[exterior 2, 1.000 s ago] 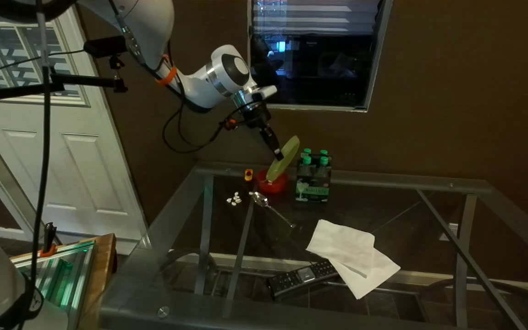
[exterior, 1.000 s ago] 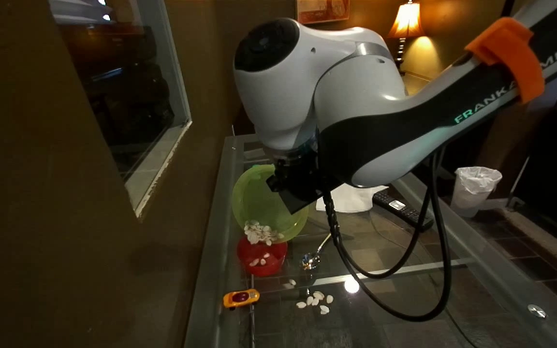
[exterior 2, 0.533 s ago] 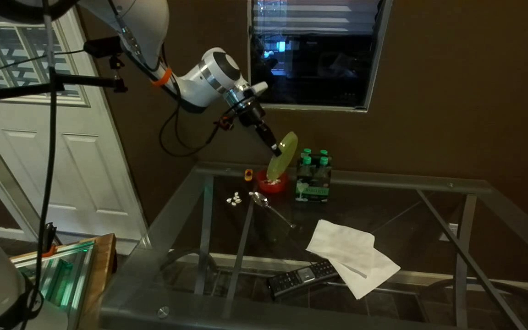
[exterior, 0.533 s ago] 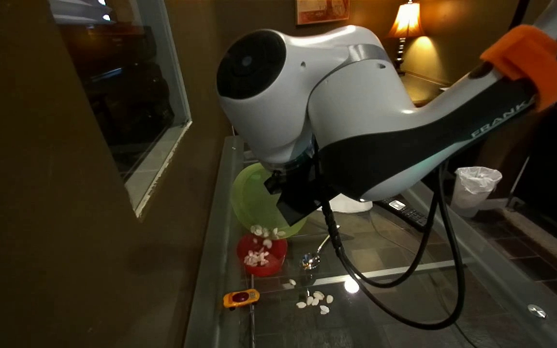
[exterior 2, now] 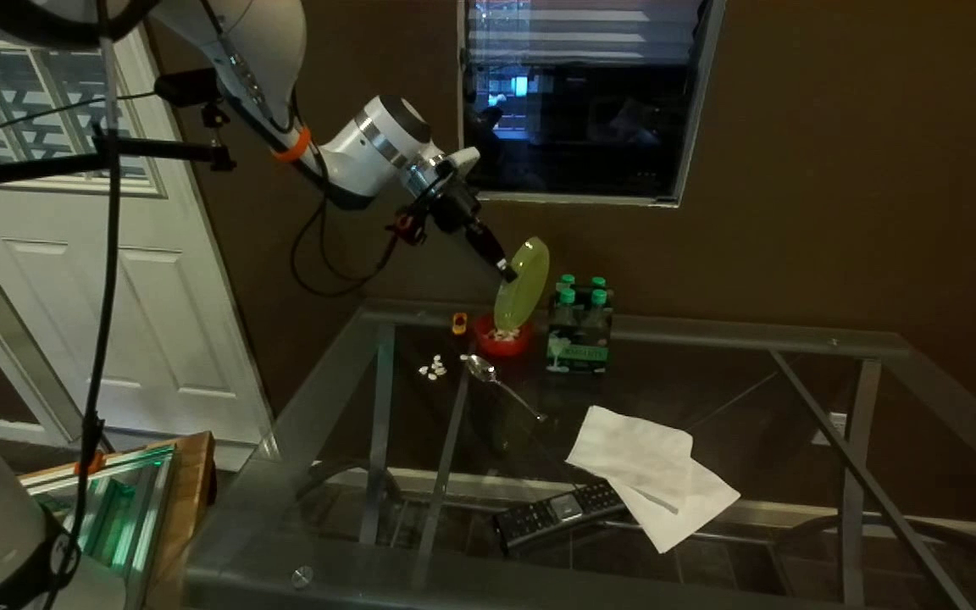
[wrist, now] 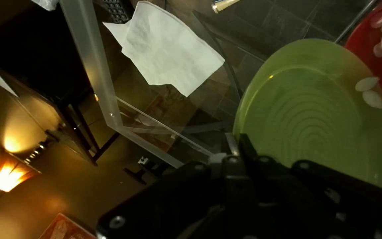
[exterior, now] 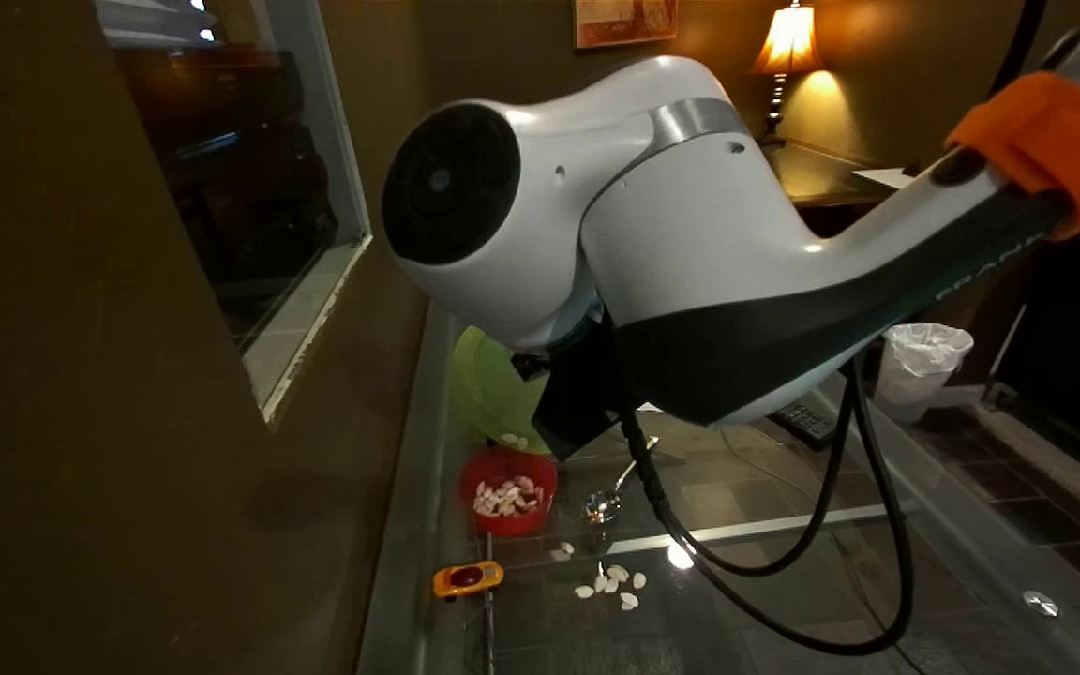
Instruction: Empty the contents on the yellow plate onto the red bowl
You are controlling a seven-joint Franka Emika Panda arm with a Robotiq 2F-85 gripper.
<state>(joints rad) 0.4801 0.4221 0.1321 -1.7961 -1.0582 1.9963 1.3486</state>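
Note:
My gripper (wrist: 238, 143) is shut on the rim of the yellow plate (wrist: 303, 106). The plate is tilted steeply, its lower edge just over the red bowl (wrist: 365, 39). In an exterior view the plate (exterior 2: 524, 284) stands nearly on edge above the bowl (exterior 2: 503, 346). The contents, a heap of whitish pieces (exterior: 507, 497), lie inside the bowl (exterior: 542, 469). A few pieces (wrist: 371, 99) still cling near the plate's lower edge. The arm hides part of the plate (exterior: 493, 384) in an exterior view.
On the glass table, a toy car (exterior: 468, 578), loose whitish pieces (exterior: 613, 581) and a spoon (exterior: 603, 506) lie near the bowl. A bottle pack (exterior 2: 579, 339) stands close beside the plate. White napkins (exterior 2: 649, 474) and a remote (exterior 2: 560, 511) lie farther off. A wall is behind.
The plate has tipped more steeply. Most of the pieces have slid off it into the red bowl. The arm's wrist has lowered and turned, with the plate still held.

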